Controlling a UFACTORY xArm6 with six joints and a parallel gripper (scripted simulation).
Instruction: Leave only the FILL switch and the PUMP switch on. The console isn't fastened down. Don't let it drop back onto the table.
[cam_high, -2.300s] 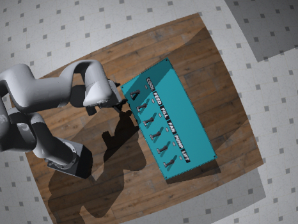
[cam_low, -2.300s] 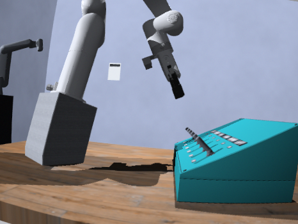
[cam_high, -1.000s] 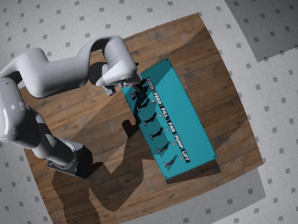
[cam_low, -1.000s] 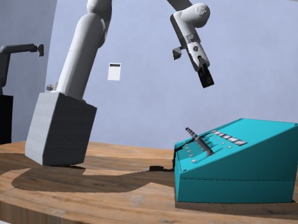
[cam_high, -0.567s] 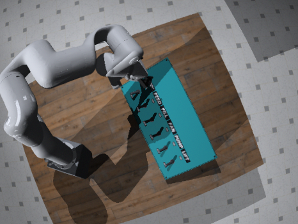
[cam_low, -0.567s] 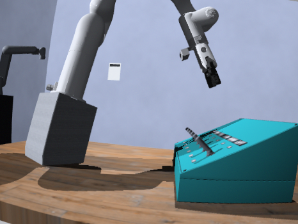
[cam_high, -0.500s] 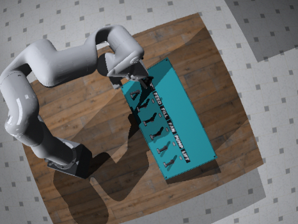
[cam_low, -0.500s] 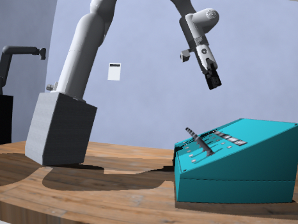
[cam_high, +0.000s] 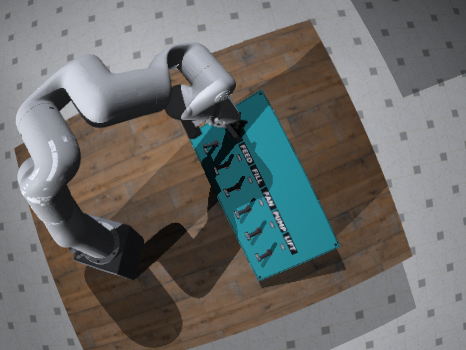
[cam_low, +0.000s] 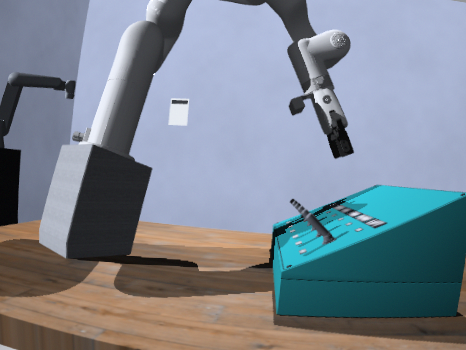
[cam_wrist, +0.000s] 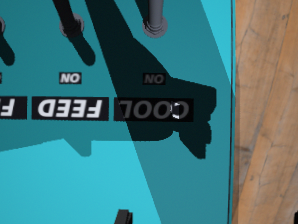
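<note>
One wooden table (cam_high: 350, 165) is carrying the whole set-up, sitting on a pale floor (cam_high: 430, 40) dotted with small grey squares.

One white six-joint arm (cam_high: 100, 90) is rising from a dark grey base block (cam_low: 90, 200) at the near left corner of the table in the top view and arching over toward the console.

One teal console (cam_high: 295, 200) with a sloped face is resting on the table to the right of the arm's base, lying diagonally in the top view.

One row of six toggle switches is running down the console's left side in the top view, each beside a black label strip. The labels legible from above are reading FEED, FILL, FAN, PUMP and LIFT; the wrist view is also showing COOL at the console's end.
- FILL switch (cam_high: 234, 188): third in the row.
- PUMP switch (cam_high: 254, 233): fifth in the row.
Which way either lever is leaning cannot be told.

One black gripper (cam_low: 340, 142) is hanging in the air above the COOL end of the console, well apart from the levers in the exterior view, its fingers spreading wide and holding nothing.

One small white card (cam_low: 178, 111) is showing on the blue-grey wall behind.
</note>
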